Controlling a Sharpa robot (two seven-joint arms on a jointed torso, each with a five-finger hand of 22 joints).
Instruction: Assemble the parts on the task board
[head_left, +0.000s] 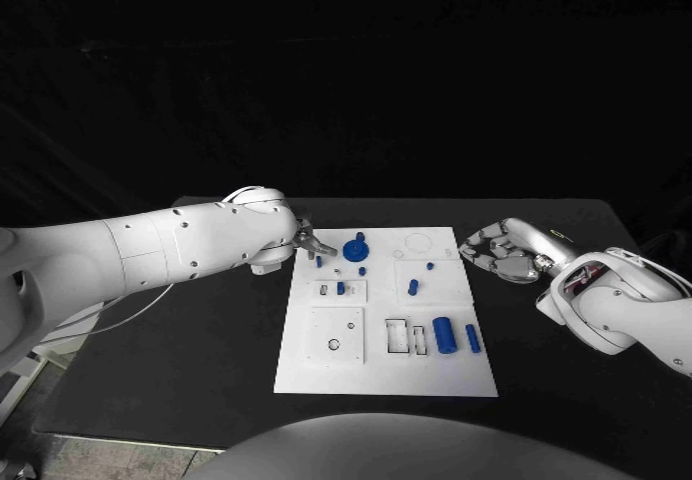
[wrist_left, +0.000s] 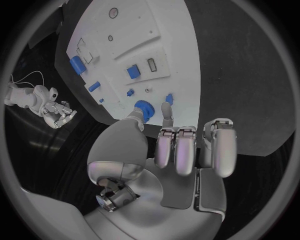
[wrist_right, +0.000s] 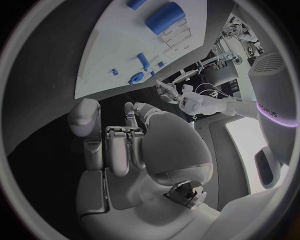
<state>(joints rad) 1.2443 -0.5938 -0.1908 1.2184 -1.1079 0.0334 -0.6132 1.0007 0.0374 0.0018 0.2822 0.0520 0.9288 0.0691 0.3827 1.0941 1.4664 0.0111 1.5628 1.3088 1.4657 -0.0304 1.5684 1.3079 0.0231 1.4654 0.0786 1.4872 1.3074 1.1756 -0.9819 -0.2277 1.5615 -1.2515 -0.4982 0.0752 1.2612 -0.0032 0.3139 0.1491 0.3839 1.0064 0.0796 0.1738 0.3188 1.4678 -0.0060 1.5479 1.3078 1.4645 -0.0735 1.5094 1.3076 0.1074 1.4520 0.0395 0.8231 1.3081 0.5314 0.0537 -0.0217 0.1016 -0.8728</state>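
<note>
The white task board (head_left: 433, 365) lies in the middle of the black table. A round blue gear-like part (head_left: 358, 249) sits near its far left corner, with small blue pegs (head_left: 340, 288) around it. A thick blue cylinder (head_left: 446, 335) and a thin one (head_left: 473, 338) lie at the near right. My left hand (head_left: 310, 245) hovers over the far left corner. Its thumb tip is beside the gear (wrist_left: 144, 107) and one fingertip is by a small peg (wrist_left: 169, 99); I cannot tell if they touch. My right hand (head_left: 502, 255) hangs off the board's right edge, fingers loosely bent, holding nothing.
Black table (head_left: 188, 350) surrounds the board (wrist_left: 169, 45) on all sides. A thin pale cable (head_left: 130, 305) trails under my left arm toward the table's left edge. Square and round recesses (head_left: 335, 335) mark the board's near left.
</note>
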